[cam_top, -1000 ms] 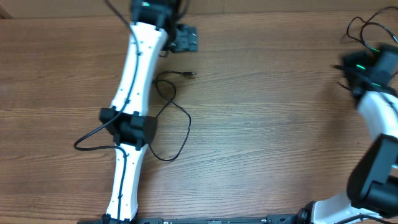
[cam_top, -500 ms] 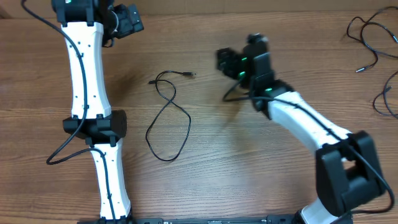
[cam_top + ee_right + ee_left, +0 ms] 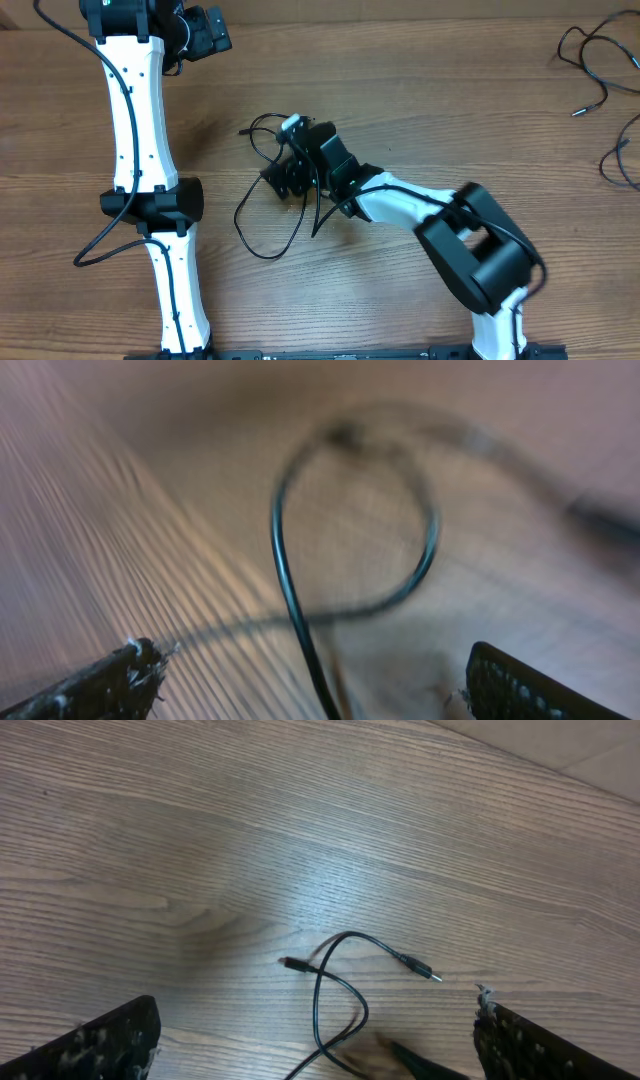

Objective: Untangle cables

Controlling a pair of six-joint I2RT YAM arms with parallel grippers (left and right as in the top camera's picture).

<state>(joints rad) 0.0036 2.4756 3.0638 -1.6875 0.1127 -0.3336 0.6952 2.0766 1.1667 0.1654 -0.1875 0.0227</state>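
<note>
Right gripper [image 3: 287,172] is hovering low over the middle of the bench [image 3: 450,110], its jaws standing wide apart and gripping nothing. In its wrist view the two fingertips are sitting at the lower corners of the frame, and the cable [image 3: 279,545] is running up between them into a closed loop [image 3: 400,575] just ahead. That view is badly blurred. The strand seems to be crossing itself at the foot of the loop, close to the gap between the fingers, so the crossing is probably what a closing grip would be catching.

From overhead, the cable is lying in a slack figure-eight. Its long axis is running from the upper centre of the frame down towards the lower centre, and the right gripper is covering its waist. One rounded lobe is showing below the gripper and a smaller one above, with a short plug [image 3: 306,120] pointing to the left at the top.

Left gripper [image 3: 205,38] is resting at the upper left of the frame, well apart from the cable, and it too is standing wide and empty, looking down on the upper lobe and plug. The right arm is plainly the nearer one.

The cable is looking thin, black and limp, lying flat on the wood. More loose cables [image 3: 605,85] are lying at the upper right edge.
</note>
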